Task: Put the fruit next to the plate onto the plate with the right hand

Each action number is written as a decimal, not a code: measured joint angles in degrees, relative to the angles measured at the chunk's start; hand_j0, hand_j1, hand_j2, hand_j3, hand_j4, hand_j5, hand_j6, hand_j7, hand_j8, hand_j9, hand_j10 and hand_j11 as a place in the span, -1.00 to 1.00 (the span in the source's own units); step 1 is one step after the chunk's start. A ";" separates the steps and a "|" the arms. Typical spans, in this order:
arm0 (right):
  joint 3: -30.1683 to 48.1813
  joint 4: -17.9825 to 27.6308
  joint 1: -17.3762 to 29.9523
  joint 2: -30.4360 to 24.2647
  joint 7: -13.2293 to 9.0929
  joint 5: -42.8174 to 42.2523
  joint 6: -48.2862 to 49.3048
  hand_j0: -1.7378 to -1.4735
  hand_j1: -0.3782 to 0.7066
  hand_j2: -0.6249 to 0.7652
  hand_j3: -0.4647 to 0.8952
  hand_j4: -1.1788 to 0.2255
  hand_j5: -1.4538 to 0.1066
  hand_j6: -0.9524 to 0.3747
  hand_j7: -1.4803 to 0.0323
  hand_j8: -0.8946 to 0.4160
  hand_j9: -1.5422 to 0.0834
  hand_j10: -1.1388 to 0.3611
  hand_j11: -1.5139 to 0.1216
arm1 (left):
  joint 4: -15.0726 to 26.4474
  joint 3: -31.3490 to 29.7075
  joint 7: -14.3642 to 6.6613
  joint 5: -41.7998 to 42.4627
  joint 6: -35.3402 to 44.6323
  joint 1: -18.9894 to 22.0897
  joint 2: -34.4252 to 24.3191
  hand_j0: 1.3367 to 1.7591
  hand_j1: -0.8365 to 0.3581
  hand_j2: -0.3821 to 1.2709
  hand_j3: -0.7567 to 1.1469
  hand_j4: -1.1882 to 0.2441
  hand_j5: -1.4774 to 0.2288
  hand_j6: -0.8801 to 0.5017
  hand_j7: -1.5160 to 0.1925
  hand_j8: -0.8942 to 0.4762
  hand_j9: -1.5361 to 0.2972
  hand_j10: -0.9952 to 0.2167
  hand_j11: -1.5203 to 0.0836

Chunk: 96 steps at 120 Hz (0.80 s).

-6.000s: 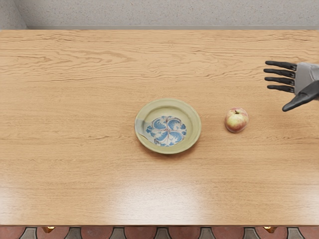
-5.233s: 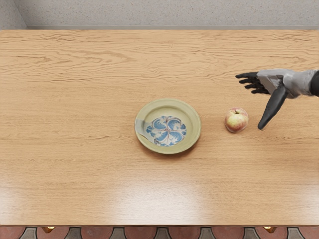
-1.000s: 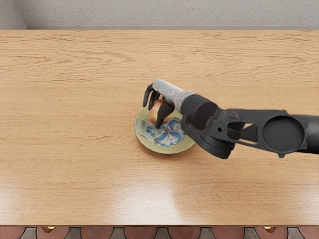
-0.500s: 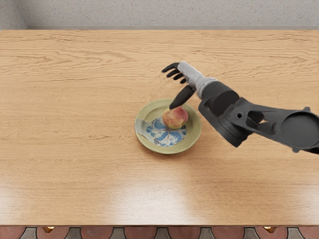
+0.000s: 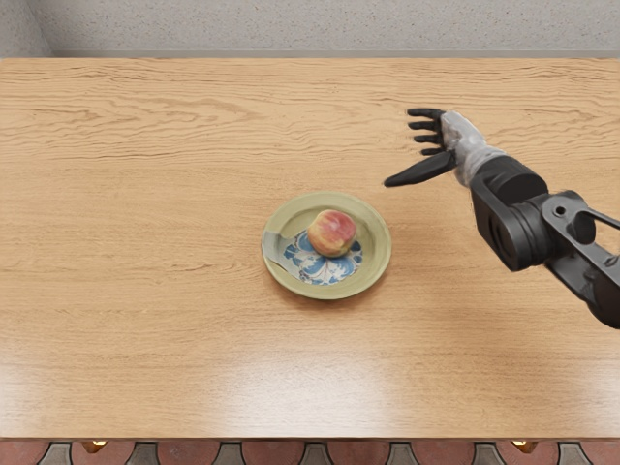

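Wooden table (image 5: 145,194) below grey wall (image 5: 291,24), apple (image 5: 332,232) on plate (image 5: 380,254), right hand (image 5: 453,145) with fingers (image 5: 422,113) apart.

The table (image 5: 145,145) under the right hand (image 5: 441,145) is light wood with wavy grain, its varnish showing a soft glossy sheen toward the near edge. The hand's fingers (image 5: 422,113) look like matt black plastic, its back a paler, smooth grey shell, and the forearm (image 5: 518,213) behind it is dull dark grey. Nearer than the hand and to its left, the plate (image 5: 378,242) looks like glazed ceramic, and the apple (image 5: 332,232) on it has smooth, faintly shiny skin. Beyond the hand, the wall (image 5: 291,24) is rough and speckled.
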<state>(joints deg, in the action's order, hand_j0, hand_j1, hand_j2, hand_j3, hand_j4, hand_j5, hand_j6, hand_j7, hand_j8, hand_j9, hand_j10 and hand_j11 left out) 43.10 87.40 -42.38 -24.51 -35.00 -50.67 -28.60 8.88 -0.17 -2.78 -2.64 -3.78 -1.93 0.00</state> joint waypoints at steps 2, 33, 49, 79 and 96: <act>0.84 0.02 0.36 -0.01 0.00 0.58 0.15 -0.40 -0.46 -0.16 -0.32 0.36 0.49 0.10 0.57 0.03 0.54 0.23 0.50 | 0.00 0.00 0.00 0.00 0.00 0.02 0.00 0.52 0.96 -0.54 -0.21 0.64 0.72 0.26 0.76 0.29 0.66 0.63 0.88; 20.44 -0.48 9.58 -0.14 0.00 9.39 29.40 -0.40 -0.53 -0.15 -0.32 0.41 0.55 0.15 0.64 0.08 0.60 0.27 0.55 | 0.00 0.00 -0.02 0.00 0.00 0.01 0.00 0.52 0.97 -0.54 -0.20 0.64 0.72 0.26 0.76 0.29 0.66 0.63 0.88; 30.24 -3.76 13.60 -0.25 0.00 15.22 47.31 -0.40 -0.55 -0.15 -0.32 0.42 0.56 0.16 0.65 0.09 0.61 0.28 0.56 | 0.00 0.00 0.00 0.00 0.00 0.02 0.00 0.52 0.96 -0.54 -0.21 0.64 0.72 0.26 0.76 0.29 0.66 0.63 0.88; 41.75 -17.78 16.84 -0.52 0.00 29.14 62.10 -0.40 -0.56 -0.15 -0.32 0.43 0.57 0.17 0.65 0.10 0.62 0.28 0.57 | 0.00 0.00 -0.01 0.00 0.00 0.00 0.00 0.52 0.96 -0.54 -0.21 0.64 0.72 0.26 0.76 0.29 0.66 0.63 0.88; 43.36 -22.94 17.78 -0.60 0.00 35.27 63.22 -0.40 -0.56 -0.15 -0.32 0.43 0.57 0.17 0.66 0.10 0.62 0.29 0.57 | 0.00 0.00 -0.01 0.00 0.00 0.00 0.00 0.52 0.96 -0.54 -0.21 0.64 0.72 0.26 0.76 0.29 0.66 0.63 0.88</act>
<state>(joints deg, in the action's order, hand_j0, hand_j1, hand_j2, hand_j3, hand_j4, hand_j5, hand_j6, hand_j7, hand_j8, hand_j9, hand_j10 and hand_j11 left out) 86.46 64.46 -24.60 -25.11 -35.00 -15.40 34.62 8.88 -0.17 -2.79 -2.64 -3.78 -1.93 0.00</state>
